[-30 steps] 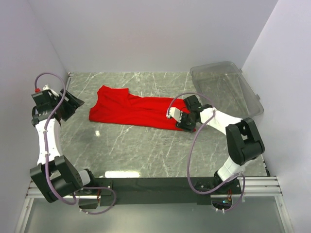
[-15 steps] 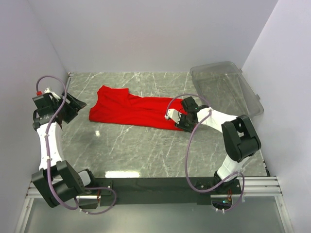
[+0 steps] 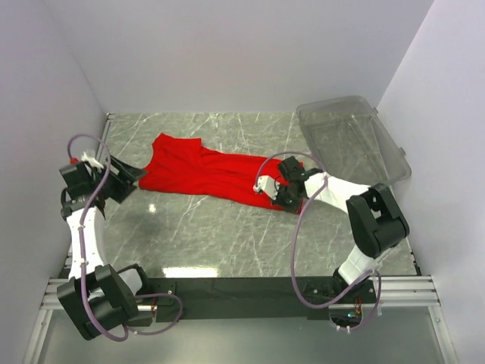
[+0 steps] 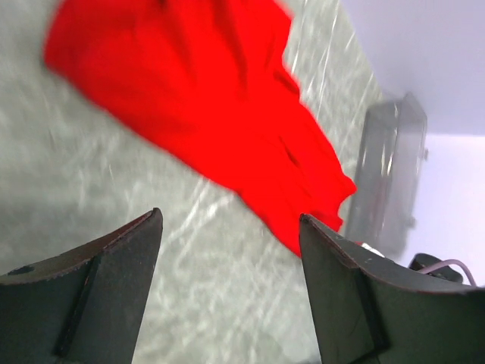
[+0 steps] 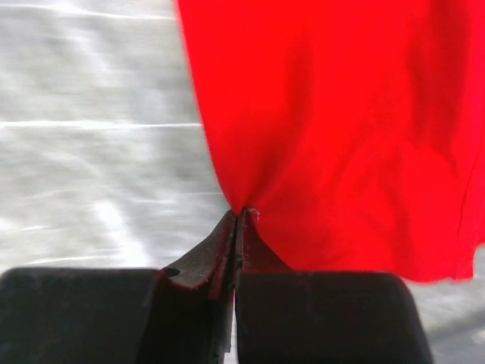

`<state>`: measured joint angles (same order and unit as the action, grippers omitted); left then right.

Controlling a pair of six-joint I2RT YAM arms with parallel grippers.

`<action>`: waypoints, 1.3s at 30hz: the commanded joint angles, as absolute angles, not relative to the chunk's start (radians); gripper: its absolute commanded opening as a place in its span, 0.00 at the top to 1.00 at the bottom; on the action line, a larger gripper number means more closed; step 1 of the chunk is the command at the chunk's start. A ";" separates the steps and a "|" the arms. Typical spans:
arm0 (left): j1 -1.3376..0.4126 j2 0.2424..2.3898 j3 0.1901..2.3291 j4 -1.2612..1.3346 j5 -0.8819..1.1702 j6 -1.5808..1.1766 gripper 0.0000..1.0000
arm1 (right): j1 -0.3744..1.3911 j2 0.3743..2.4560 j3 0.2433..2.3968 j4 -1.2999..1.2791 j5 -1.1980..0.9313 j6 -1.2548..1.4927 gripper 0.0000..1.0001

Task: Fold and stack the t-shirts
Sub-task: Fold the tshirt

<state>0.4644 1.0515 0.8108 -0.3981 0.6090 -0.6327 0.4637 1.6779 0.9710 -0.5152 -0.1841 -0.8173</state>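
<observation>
A bright red t-shirt (image 3: 212,171) lies crumpled in a long band across the back middle of the marble table. My right gripper (image 3: 267,191) is at its right end, near edge, shut on a pinch of the red cloth (image 5: 318,136); the cloth edge runs up from the closed tips (image 5: 239,214). My left gripper (image 3: 130,176) hovers just off the shirt's left end with its jaws wide apart and nothing between them (image 4: 231,227). In the left wrist view the t-shirt (image 4: 204,98) stretches away ahead of the fingers.
A clear plastic bin (image 3: 352,136) stands at the back right corner, and shows in the left wrist view as the bin (image 4: 386,174). White walls close in the table on three sides. Bare marble (image 3: 220,235) lies between the shirt and the arm bases.
My right gripper has closed on the shirt's near right edge and slid slightly nearer. The left arm has swung down and right, bringing its open gripper close to the shirt's left end.
</observation>
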 commanded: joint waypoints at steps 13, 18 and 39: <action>0.466 0.930 0.637 -0.402 0.729 -0.666 0.22 | 0.920 1.511 0.910 -0.631 -0.422 -0.451 1.00; 0.460 0.926 0.629 -0.442 0.703 -0.678 0.22 | 1.106 1.606 0.992 -0.551 -0.508 -0.332 1.00; 0.456 0.979 0.630 -0.426 0.594 -0.745 0.23 | 0.637 2.059 1.946 -0.724 -0.382 0.102 0.25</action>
